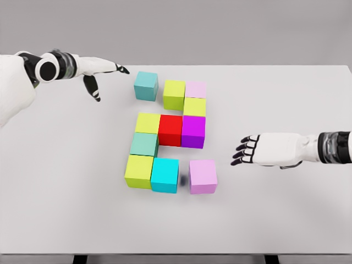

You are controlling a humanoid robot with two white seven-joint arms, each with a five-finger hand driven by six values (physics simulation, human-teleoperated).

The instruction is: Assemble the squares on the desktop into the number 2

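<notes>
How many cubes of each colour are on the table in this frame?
Yellow-green cubes: 4
Teal cubes: 2
Light pink cubes: 2
Cyan cube: 1
Red cube: 1
Purple cube: 1
Total: 11 cubes

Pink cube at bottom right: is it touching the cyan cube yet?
No, a bare strip of table separates the pink cube from the cyan cube.

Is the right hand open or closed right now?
Open. The right hand hovers beside the pink cube with its fingers spread toward it, apart from it and holding nothing.
</notes>
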